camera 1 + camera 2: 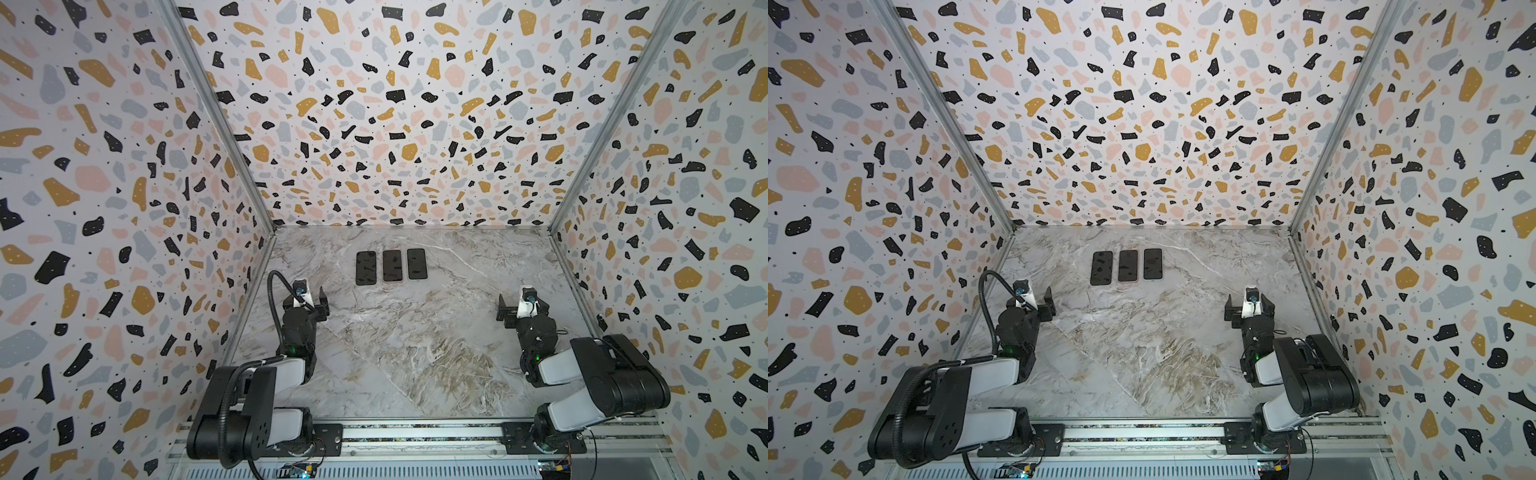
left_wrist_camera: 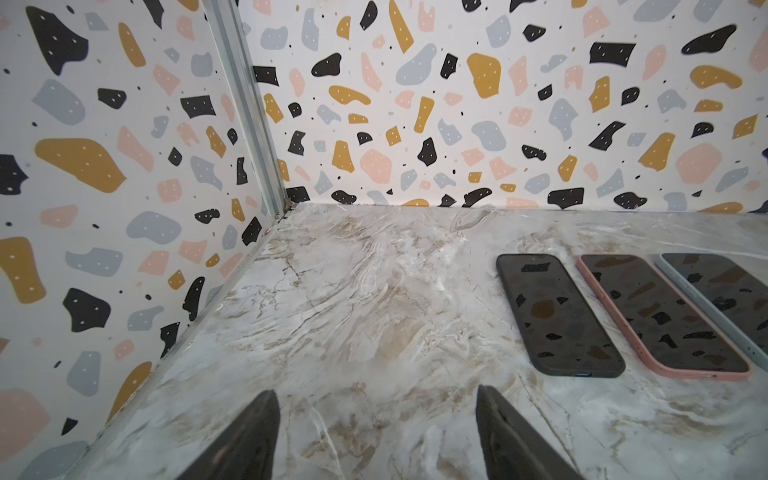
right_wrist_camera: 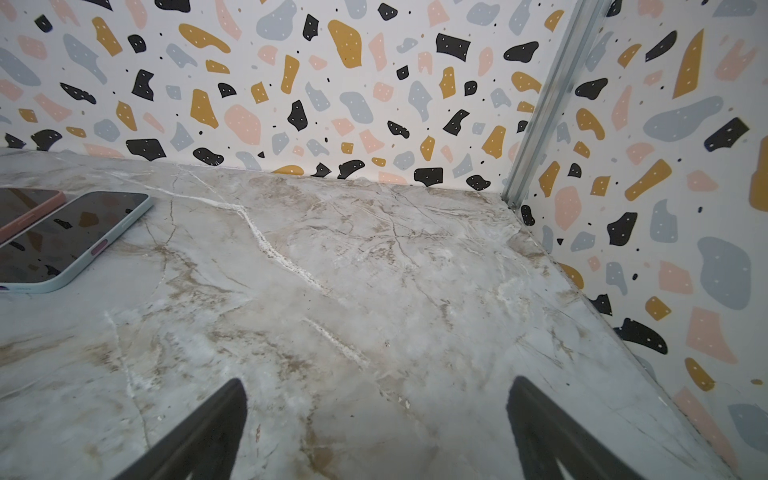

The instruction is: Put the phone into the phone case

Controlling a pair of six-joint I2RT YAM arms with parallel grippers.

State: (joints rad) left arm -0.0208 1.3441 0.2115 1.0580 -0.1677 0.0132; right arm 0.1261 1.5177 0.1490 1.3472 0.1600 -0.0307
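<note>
Left jaws, right jaws wide, empty. I see blue-cased phone (image 2: 725, 299) cut off at view edge; pink-cased phone (image 3: 23, 208) mostly cropped.

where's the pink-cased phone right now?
In both top views the pink-cased phone lies flat left of centre toward the back wall, between the black-cased phone and the pale blue-cased phone.

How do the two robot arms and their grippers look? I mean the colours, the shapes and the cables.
The left arm and the right arm have rounded black joint housings and white shell links, each with a small green light. A black ribbed hose runs along the left arm. The left gripper and the right gripper have dark, tapering fingers.
</note>
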